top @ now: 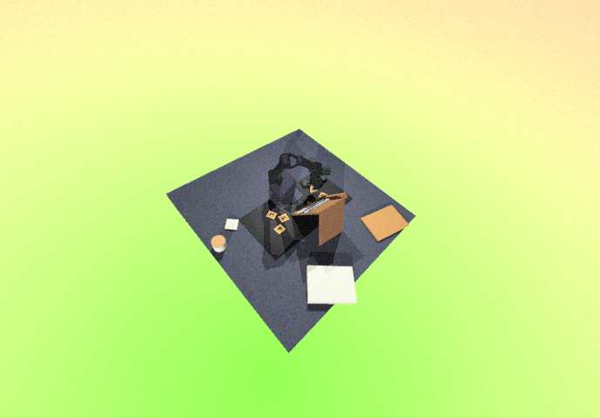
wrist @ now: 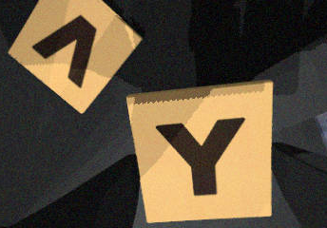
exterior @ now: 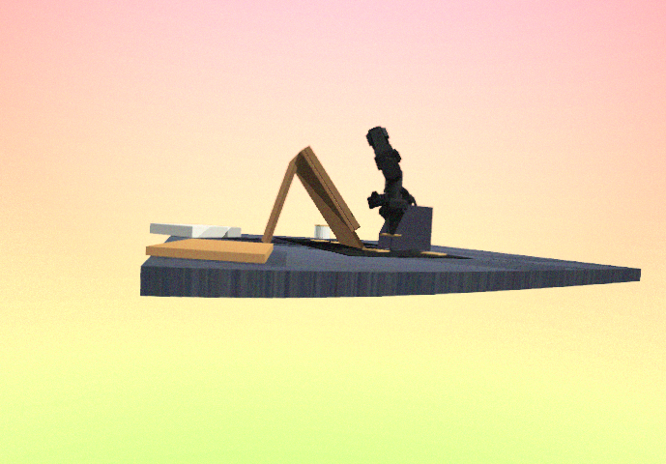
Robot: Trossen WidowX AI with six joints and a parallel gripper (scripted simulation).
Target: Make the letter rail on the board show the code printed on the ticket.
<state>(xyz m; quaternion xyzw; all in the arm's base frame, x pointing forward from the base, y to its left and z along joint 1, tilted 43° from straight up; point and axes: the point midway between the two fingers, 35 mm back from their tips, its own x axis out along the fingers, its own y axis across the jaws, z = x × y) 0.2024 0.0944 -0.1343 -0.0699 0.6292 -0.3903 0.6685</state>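
My gripper (top: 313, 187) (exterior: 391, 229) is shut on a tan letter tile marked Y (wrist: 204, 157) (top: 313, 189) and holds it just above the dark mat (top: 266, 244), behind the board's open-rail side. The fingers themselves show on either side of the tile in the wrist view. A second tile (wrist: 73, 52) (top: 322, 195) with a V-shaped letter lies on the mat close by. Three more tiles (top: 271, 214) (top: 284, 217) (top: 279, 228) lie on the mat to the left. The wooden tent-shaped board (top: 332, 221) (exterior: 325, 196) carries the pale rail (top: 310, 207) on its sloped face. A small white ticket (top: 231, 224) lies further left.
A cup with a tan lid (top: 218, 242) (exterior: 321, 231) stands near the counter's left edge. A white slab (top: 331, 285) (exterior: 190, 229) lies at the front and an orange slab (top: 384, 222) (exterior: 210, 250) at the right edge. The arm's dark base block (exterior: 418, 226) stands behind the gripper.
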